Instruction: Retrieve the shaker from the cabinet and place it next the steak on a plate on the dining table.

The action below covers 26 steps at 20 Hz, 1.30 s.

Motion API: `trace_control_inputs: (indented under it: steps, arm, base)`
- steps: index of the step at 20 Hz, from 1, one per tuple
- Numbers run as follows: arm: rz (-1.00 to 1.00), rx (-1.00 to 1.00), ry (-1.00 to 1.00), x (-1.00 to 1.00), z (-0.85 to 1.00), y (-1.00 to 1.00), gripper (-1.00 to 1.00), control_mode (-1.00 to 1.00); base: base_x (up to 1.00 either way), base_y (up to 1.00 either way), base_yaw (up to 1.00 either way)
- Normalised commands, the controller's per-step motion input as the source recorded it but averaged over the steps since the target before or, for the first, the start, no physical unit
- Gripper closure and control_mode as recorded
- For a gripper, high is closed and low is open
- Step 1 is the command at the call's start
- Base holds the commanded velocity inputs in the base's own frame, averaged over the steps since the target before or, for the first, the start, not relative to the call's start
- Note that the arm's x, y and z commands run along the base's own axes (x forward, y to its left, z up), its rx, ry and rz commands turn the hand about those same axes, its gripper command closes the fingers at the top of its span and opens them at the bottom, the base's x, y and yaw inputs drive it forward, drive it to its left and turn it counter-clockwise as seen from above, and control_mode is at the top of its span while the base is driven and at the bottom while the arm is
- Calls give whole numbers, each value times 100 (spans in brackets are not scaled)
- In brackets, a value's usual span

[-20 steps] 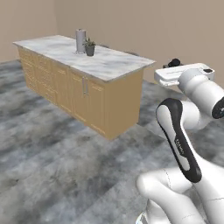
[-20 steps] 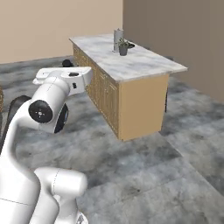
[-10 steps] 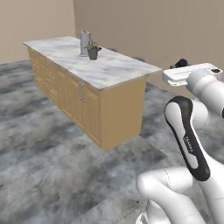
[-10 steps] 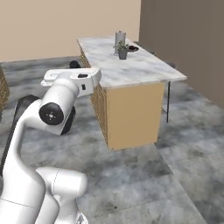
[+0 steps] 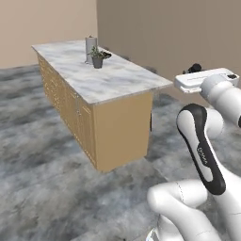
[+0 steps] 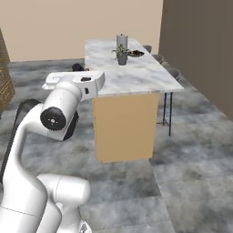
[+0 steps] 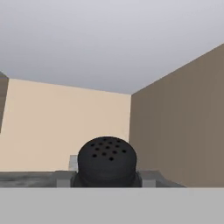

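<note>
A: What is the largest thing here?

B: A long island counter [image 5: 117, 77] with a white-grey veined marble top and a tan wooden base, standing on a grey mottled floor [image 5: 42, 188]. The robot's base faces its short end. At the far end of the top stand a pale grey upright cylinder [image 6: 121, 40] and a small potted plant [image 6: 121, 54].

A: Is the plate there?

B: Just beside the plant, in the right base view, lies a round dark plate [image 6: 135, 53]. It is too small to tell whether a steak is on it. Dark stools [image 6: 159, 58] stand along the counter's far side.

A: And the arm?

B: The white arm is folded up high, its hand level with the counter top, likely so the load clears the edge as the base approaches.

A: Where is the shaker?

B: In the hand view, the small, nearly black cylindrical shaker [image 7: 107, 162] sits upright between the end effector [image 7: 106, 178] fingers. Its domed top is dotted with small holes. The fingers are closed against its sides, gripping it, probably upright so nothing spills.

A: How far along is the task?

B: I judge the shaker is fetched; placing remains.
</note>
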Motion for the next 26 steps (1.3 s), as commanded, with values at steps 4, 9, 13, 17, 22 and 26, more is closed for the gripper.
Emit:
trace_control_inputs:
  steps: [4,9,13,17,22,26]
  arm:
    - [0,0,0,0,0,0,100,100]
    - [0,0,0,0,0,0,100,100]
    - [0,0,0,0,0,0,100,100]
    - [0,0,0,0,0,0,100,100]
    - [0,0,0,0,0,0,100,100]
    - [0,0,0,0,0,0,100,100]
  base:
    - [66,-100,28]
    - [64,-100,29]
    - [69,-100,30]
    - [77,-100,29]
    - [99,-100,30]
    - [100,-100,33]
